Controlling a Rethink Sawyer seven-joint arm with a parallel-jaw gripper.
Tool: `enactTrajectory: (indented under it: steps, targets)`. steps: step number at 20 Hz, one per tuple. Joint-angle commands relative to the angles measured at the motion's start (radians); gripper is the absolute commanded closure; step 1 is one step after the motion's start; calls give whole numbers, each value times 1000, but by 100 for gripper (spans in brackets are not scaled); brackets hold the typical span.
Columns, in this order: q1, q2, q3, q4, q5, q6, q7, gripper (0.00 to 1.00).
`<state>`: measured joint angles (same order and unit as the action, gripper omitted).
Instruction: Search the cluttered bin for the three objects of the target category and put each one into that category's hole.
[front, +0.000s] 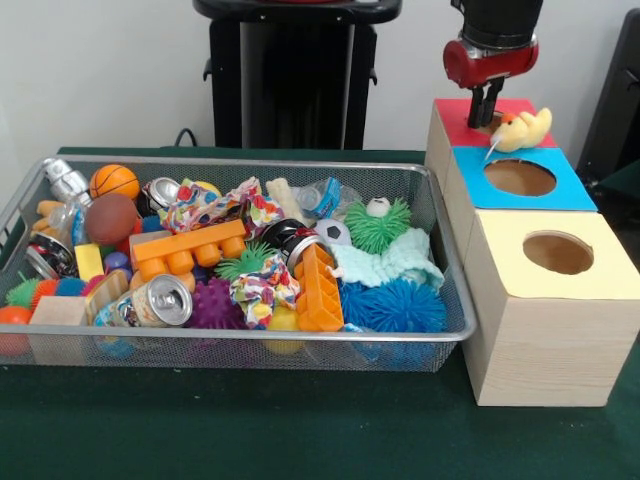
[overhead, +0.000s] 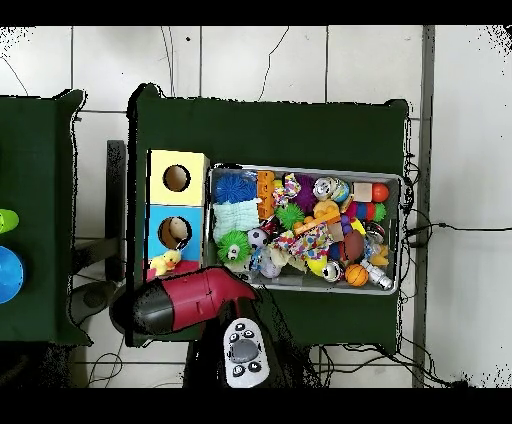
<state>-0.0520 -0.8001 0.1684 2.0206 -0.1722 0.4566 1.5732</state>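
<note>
The wire-mesh bin (front: 300, 338) lies left of three wooden boxes and is full of mixed toys; it also shows in the overhead view (overhead: 305, 288). A small yellow toy animal (front: 522, 130) lies on top of the boxes, on the seam between the red-topped box (front: 460, 120) and the blue-topped box (front: 565, 180); it also shows in the overhead view (overhead: 165, 263). My gripper (front: 487, 108) hangs over the red box's hole, just left of the toy and touching or nearly touching it. A yellow thing (front: 283, 320) sits half hidden at the bin's front, too covered to identify.
A yellow-topped box (front: 600, 245) with a round hole stands nearest the camera. The bin holds orange blocks (front: 190, 250), spiky balls (front: 395, 305), cans (front: 160, 300) and small balls (front: 113, 181). In the overhead view something pale lies in the blue box's hole (overhead: 178, 232), and my red arm (overhead: 190, 300) covers the gripper.
</note>
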Motion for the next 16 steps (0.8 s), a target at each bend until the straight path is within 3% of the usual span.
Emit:
enactTrajectory:
  steps: [1,3,8,12,16]
  targets:
    - [-23,107,-11,9,-94,-38,65,100]
    - [-30,95,-9,19,-90,-25,64,100]
    - [-100,-11,39,66,-104,98,-65,100]
    - [-166,-115,96,125,-57,178,-108,100]
    - [-214,-203,146,130,-17,273,-133,100]
